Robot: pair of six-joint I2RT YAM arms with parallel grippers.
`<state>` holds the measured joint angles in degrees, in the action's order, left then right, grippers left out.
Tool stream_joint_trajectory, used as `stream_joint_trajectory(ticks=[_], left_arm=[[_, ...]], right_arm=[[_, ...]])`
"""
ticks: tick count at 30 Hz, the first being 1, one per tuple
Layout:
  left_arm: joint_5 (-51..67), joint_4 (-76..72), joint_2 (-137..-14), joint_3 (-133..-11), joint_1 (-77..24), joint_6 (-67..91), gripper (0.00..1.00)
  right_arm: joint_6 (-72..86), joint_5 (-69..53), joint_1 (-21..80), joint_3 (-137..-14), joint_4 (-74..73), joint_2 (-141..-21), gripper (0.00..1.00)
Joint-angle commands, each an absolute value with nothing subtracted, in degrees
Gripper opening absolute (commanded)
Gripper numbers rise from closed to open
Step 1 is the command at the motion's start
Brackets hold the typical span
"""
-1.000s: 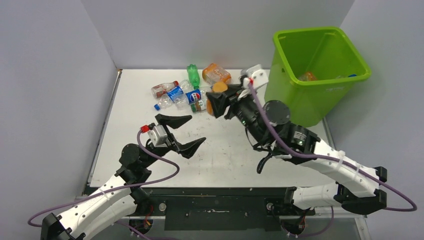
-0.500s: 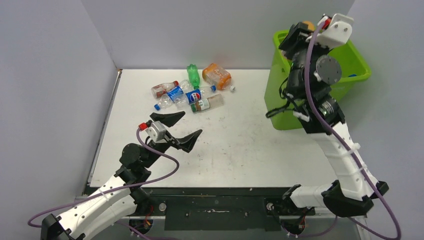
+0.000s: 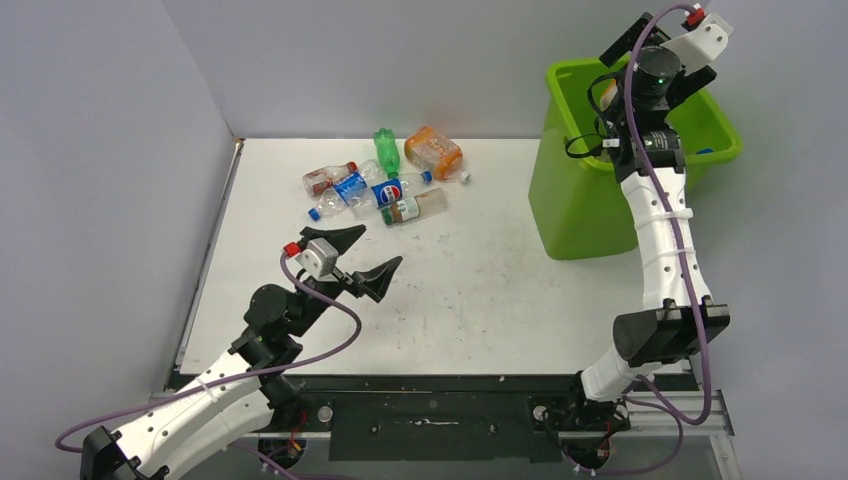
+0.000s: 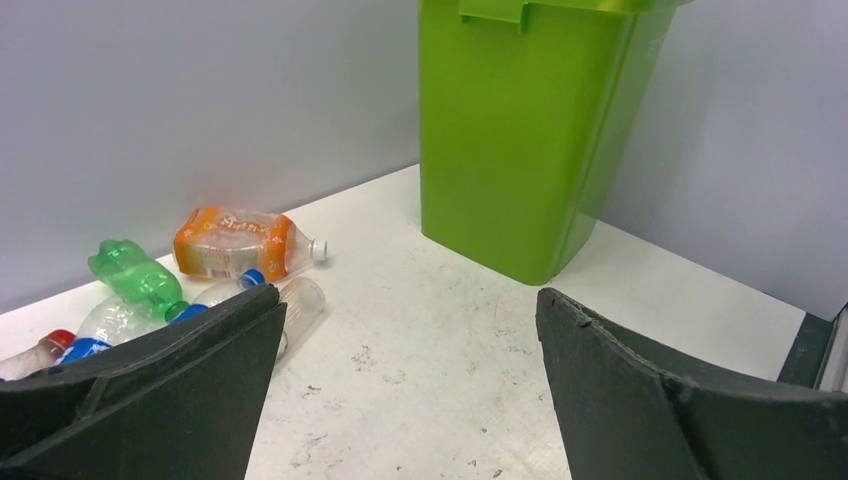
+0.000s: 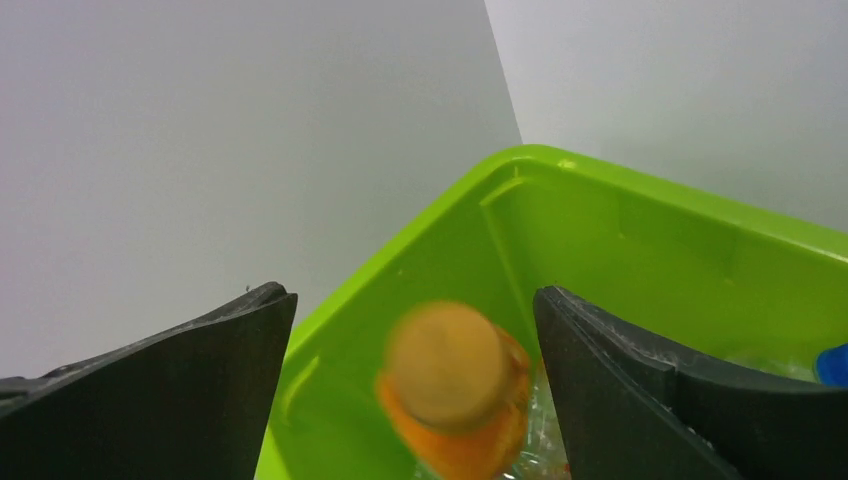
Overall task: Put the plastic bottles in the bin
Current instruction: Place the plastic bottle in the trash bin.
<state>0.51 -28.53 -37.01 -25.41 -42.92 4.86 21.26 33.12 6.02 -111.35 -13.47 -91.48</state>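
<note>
- The right gripper (image 5: pixel 412 300) gaped over the bin (image 5: pixel 640 215); the orange bottle (image 5: pixel 450 385), blurred between its jaws, might have clipped the rim and bounced out.
- The left gripper (image 4: pixel 410 300) hung open and empty; the bottles (image 3: pixel 380 185) bunched on the table (image 3: pixel 480 300) could have scattered.

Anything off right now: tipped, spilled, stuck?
Nothing stands out. The bin stands upright; an orange bottle shows blurred between the open jaws of the right gripper, over the bin's inside. The other bottles lie clustered on the table.
</note>
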Motion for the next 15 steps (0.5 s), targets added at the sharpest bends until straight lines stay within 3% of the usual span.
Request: stream_joint_trajectory(ticks=[1, 6, 9, 15], left_arm=[[-0.8, -27.4, -36.4, -28.7, -43.2, 4.9, 0.96], [-2.0, -27.1, -36.9, -28.7, -43.2, 4.7, 0.96], [-2.5, -24.7, -37.8, -29.7, -43.1, 4.1, 0.96], [-5.0, -20.1, -40.8, -32.0, -43.1, 2.9, 0.96]], right_arm=[[27.3, 24.5, 5.1, -112.6, -12.5, -88.9, 0.90], [31.6, 14.7, 6.8, -107.1, -4.1, -84.5, 0.90], [30.0, 11.6, 13.1, -102.7, -0.6, -80.7, 0.90], [31.4, 3.9, 23.8, -78.8, 10.7, -66.5, 0.90]])
